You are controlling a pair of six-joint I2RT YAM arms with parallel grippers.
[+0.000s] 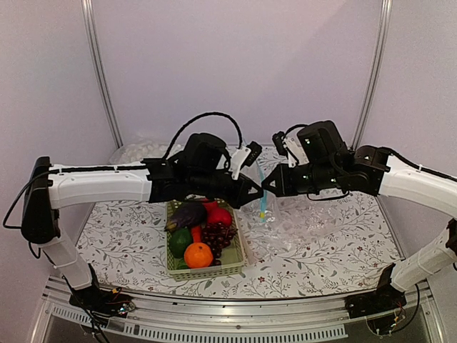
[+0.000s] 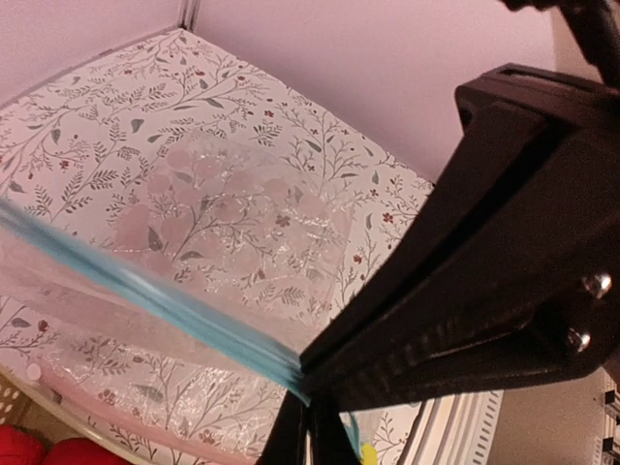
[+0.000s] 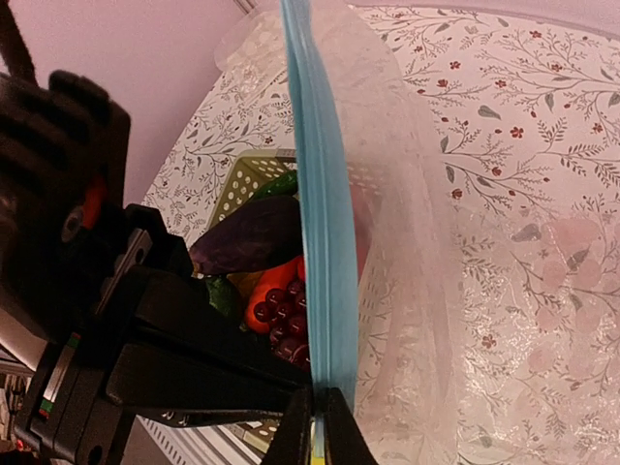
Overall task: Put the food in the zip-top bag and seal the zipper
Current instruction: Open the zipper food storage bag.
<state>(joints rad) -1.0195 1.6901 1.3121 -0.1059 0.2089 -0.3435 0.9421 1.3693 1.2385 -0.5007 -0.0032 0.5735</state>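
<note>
The left arm [image 1: 100, 184] reached in level from the left edge, high over the flowered table [image 1: 114, 239], with a strip of open cloth between that edge and the pale green basket [image 1: 235, 266]. The food lay in the basket, near the front rim of the table: eggplant [image 1: 187, 214] and red fruit [image 1: 218, 216] at the back, green vegetable [image 1: 179, 241], carrot [image 1: 196, 232] and grapes [image 1: 218, 236] in the middle, orange [image 1: 198, 254] at the front. Just above the basket's back right corner, the left gripper [image 1: 255, 196] was closed tight on the zipper [image 1: 263, 204], the blue strip running straight out of its fingers [image 2: 329, 441] in the left wrist view. The right gripper [image 1: 273, 187] faced it almost tip to tip. Its fingers [image 3: 334, 436] pinched the same strip right beside the other's, so both held one end of it. From there the strip hung down toward the cloth, just past the basket's right wall. The zip-top bag [image 1: 307, 225] trailed off to the right, its lower part slumped in clear folds on the table between the basket and the right edge. Whether its mouth was pressed shut could not be told. Open cloth ran in front of the bag to the near rim and beyond it to the right, under the right arm [image 1: 418, 182]. A bubbly plastic sheet [image 1: 139, 151] lay at the back left corner, well apart from the bag.
</note>
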